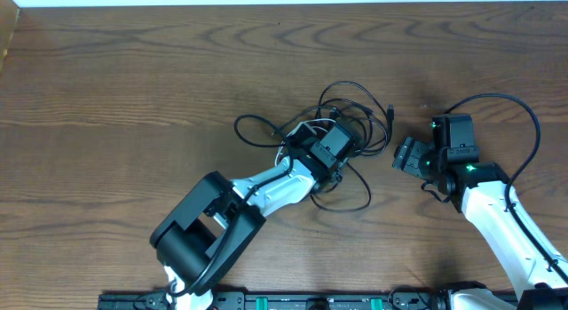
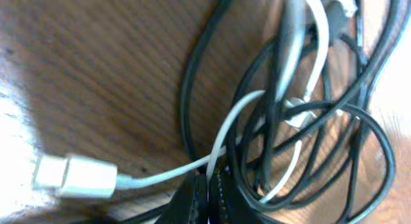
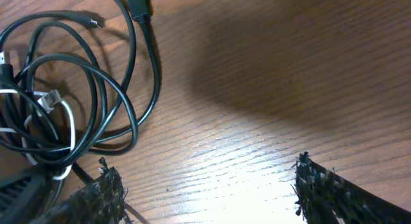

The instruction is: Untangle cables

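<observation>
Little is done yet: the thin black cords (image 2: 184, 102) and thin white cord (image 2: 77, 176) lie knotted in one heap mid-desk (image 1: 133, 97). The left hand (image 2: 207, 185) is pinched shut, seemingly on the thin white cord. The right hand (image 3: 212, 192) gapes wide and empty beside the heap. No containers show.

- Counter (image 1: 106, 106): brown wood with clear grain, smooth satin finish, with glare patches under the right hand (image 3: 204, 185).
- Black cables (image 2: 186, 89) ahead of the left hand (image 2: 207, 195): smooth, slightly glossy plastic sheath.
- White cable (image 2: 226, 120): smooth, glossy plastic; its plug (image 2: 74, 176) has a hard-looking white shell.
- Right hand's fingers (image 3: 321, 185): matt black, rough, frayed-looking edges.
</observation>
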